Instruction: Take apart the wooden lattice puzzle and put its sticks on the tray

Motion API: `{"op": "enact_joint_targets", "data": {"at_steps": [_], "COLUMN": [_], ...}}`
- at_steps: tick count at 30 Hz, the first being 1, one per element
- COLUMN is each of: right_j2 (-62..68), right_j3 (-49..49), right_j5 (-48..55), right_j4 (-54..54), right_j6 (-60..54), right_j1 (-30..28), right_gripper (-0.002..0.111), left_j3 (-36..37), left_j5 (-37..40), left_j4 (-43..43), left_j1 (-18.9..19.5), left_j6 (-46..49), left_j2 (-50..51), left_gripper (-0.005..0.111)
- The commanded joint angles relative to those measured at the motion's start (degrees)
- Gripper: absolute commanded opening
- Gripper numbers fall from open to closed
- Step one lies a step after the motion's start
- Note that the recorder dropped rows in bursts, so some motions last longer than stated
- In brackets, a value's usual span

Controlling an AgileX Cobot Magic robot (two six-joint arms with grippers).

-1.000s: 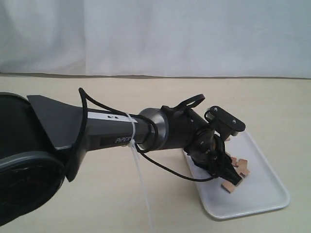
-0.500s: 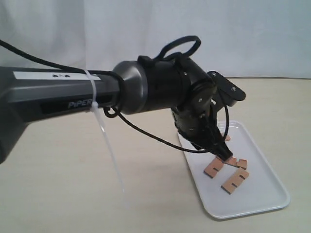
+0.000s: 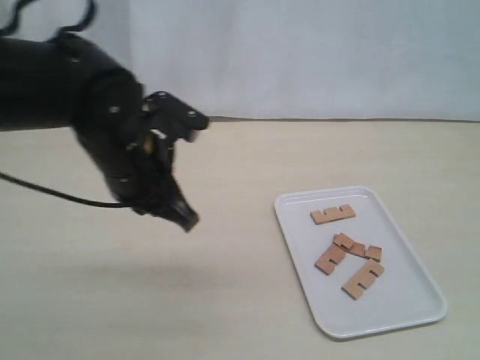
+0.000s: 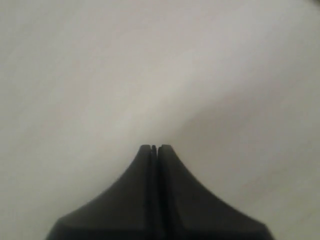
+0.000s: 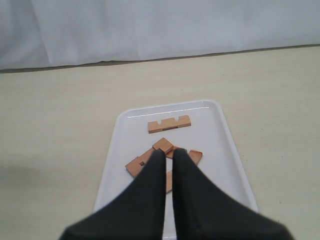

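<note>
The white tray (image 3: 405,294) lies at the right of the table and holds the four reddish-brown notched sticks, no longer joined as a lattice puzzle. One stick (image 3: 333,214) lies alone at the far end. Two sticks (image 3: 330,259) (image 3: 358,248) touch in the middle, and another (image 3: 363,279) lies nearer. My left gripper (image 3: 187,220) hangs shut and empty over bare table left of the tray; its wrist view shows only its closed tips (image 4: 156,147). My right gripper (image 5: 169,151) is shut and empty, back from the tray (image 5: 220,130), looking down on the sticks (image 5: 169,123).
The tan tabletop (image 3: 247,300) spreads around the tray, with a white curtain (image 3: 315,52) behind it. The left arm's dark body (image 3: 67,82) fills the upper left of the exterior view, with a black cable (image 3: 52,193) trailing below it.
My left arm has drawn back from the tray to the left and lifted away, with nothing in its shut gripper. The sticks now lie in full view.
</note>
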Motion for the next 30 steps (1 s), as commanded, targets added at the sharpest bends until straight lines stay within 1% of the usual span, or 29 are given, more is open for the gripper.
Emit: {"op": "enact_joint_targets", "data": {"at_steps": [1, 3, 4, 5, 6, 7, 8, 9, 10, 11, 12, 13, 14, 15, 18, 20, 22, 24, 26, 27, 30], "right_j2": [-0.3, -0.3, -0.3, -0.3, -0.3, -0.3, -0.3, -0.3, -0.3, -0.3, -0.3, -0.3, -0.3, -0.3, -0.3, -0.3, -0.3, -0.3, -0.3, -0.3, -0.3], "right_j3": [0.1, 0.1, 0.1, 0.1, 0.1, 0.1, 0.1, 0.1, 0.1, 0.1, 0.1, 0.1, 0.1, 0.1, 0.1, 0.1, 0.1, 0.1, 0.1, 0.1, 0.1], "right_j5": [0.1, 0.1, 0.1, 0.1, 0.1, 0.1, 0.1, 0.1, 0.1, 0.1, 0.1, 0.1, 0.1, 0.1, 0.1, 0.1, 0.1, 0.1, 0.1, 0.4, 0.2], "right_j4": [-0.2, -0.2, -0.2, -0.2, -0.2, -0.2, -0.2, -0.2, -0.2, -0.2, -0.2, -0.2, -0.2, -0.2, -0.2, -0.2, -0.2, -0.2, -0.2, -0.2, -0.2], "right_j6": [0.1, 0.1, 0.1, 0.1, 0.1, 0.1, 0.1, 0.1, 0.1, 0.1, 0.1, 0.1, 0.1, 0.1, 0.1, 0.1, 0.1, 0.1, 0.1, 0.1, 0.1], "right_j1": [0.0, 0.0, 0.0, 0.0, 0.0, 0.0, 0.0, 0.0, 0.0, 0.0, 0.0, 0.0, 0.0, 0.0, 0.0, 0.0, 0.0, 0.0, 0.0, 0.0, 0.0], "right_gripper": [0.005, 0.005, 0.005, 0.005, 0.005, 0.005, 0.005, 0.005, 0.005, 0.005, 0.005, 0.005, 0.005, 0.005, 0.005, 0.005, 0.005, 0.005, 0.005, 0.005, 0.005], "left_j3": [14.0, 19.2, 22.8, 24.1, 25.8, 26.5, 28.1, 29.1, 31.1, 32.2, 34.1, 35.9, 37.0, 38.2, 40.0, 42.6, 45.0, 46.5, 46.9, 46.4, 46.4], "left_j5": [-4.1, -10.1, -13.4, -13.9, -13.7, -13.4, -13.2, -13.2, -12.3, -11.7, -11.4, -12.6, -14.5, -17.0, -18.0, -18.8, -21.6, -22.7, -23.1, -22.0, -23.8], "left_j4": [-6.4, -10.9, -15.1, -15.8, -15.7, -15.7, -15.3, -14.6, -12.7, -12.6, -13.0, -14.1, -14.4, -14.9, -15.4, -13.9, -13.2, -12.6, -11.1, -11.5, -11.8], "left_j1": [10.7, 15.3, 19.0, 20.5, 22.9, 24.2, 26.7, 28.0, 30.5, 32.0, 34.1, 34.6, 34.5, 34.5, 34.5, 34.5, 34.5, 34.5, 34.2, 33.8, 32.7], "left_j6": [8.1, 7.4, 8.5, 8.9, 8.9, 8.8, 8.8, 8.8, 8.8, 8.8, 8.4, 8.4, 8.4, 8.4, 8.5, 8.9, 8.9, 8.9, 8.1, 7.8, 7.1], "left_j2": [-10.3, -14.8, -19.7, -22.0, -26.2, -28.6, -33.3, -36.1, -41.4, -44.0, -49.3, -55.0, -59.1, -65.2, -74.2, -83.5, -93.3, -100.0, -100.3, -100.3, -100.3], "left_gripper": [0.000, 0.000, 0.000, 0.000, 0.000, 0.000, 0.000, 0.000, 0.000, 0.000, 0.000, 0.000, 0.000, 0.000, 0.000, 0.000, 0.000, 0.000, 0.000, 0.000, 0.000]}}
